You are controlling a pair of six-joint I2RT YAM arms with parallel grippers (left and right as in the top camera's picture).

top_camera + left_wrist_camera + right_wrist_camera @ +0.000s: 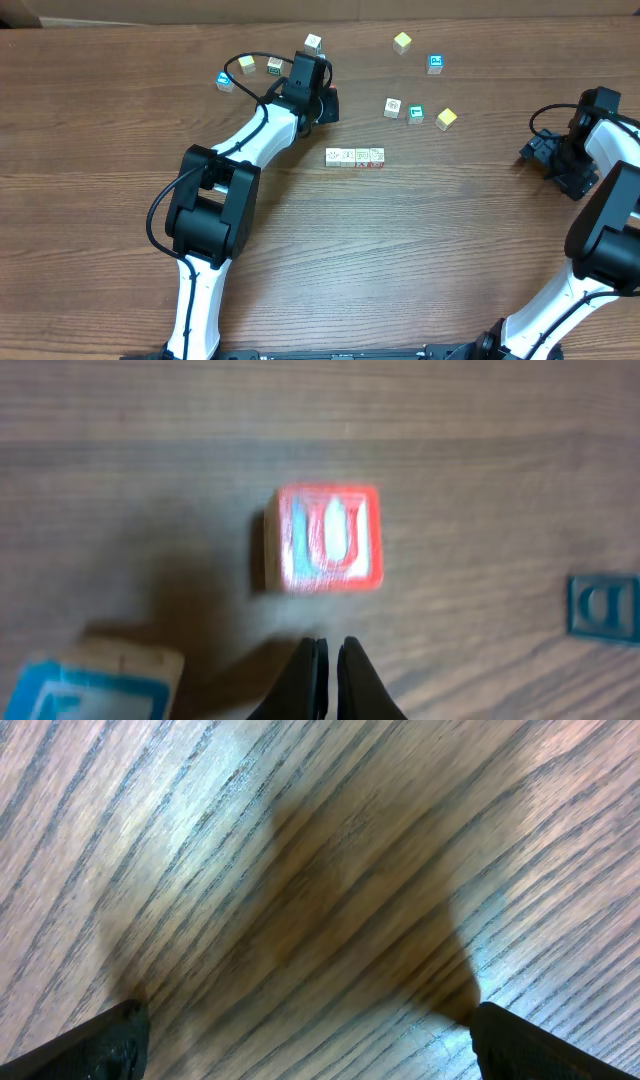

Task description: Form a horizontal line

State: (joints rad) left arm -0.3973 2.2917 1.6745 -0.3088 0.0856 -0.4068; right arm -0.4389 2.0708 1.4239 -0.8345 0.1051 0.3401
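The horizontal line (355, 157) is a straight row of small whitish cubes touching side by side at the table's middle. My left gripper (328, 104) hovers up and left of it, apart from the row. In the left wrist view its fingertips (328, 647) are shut with nothing between them, just short of a red "U" cube (325, 538) lying on the wood. My right gripper (530, 152) rests at the far right, well away from the row. In the right wrist view it stands open (310, 1040) over bare wood.
Loose cubes lie across the back: a white one (313, 42), yellow ones (402, 41) (446, 119), blue-marked ones (435, 63) (225, 81), and a whitish one (392, 106) beside a teal one (416, 114). A blue "D" cube (605, 608) lies right of the "U" cube.
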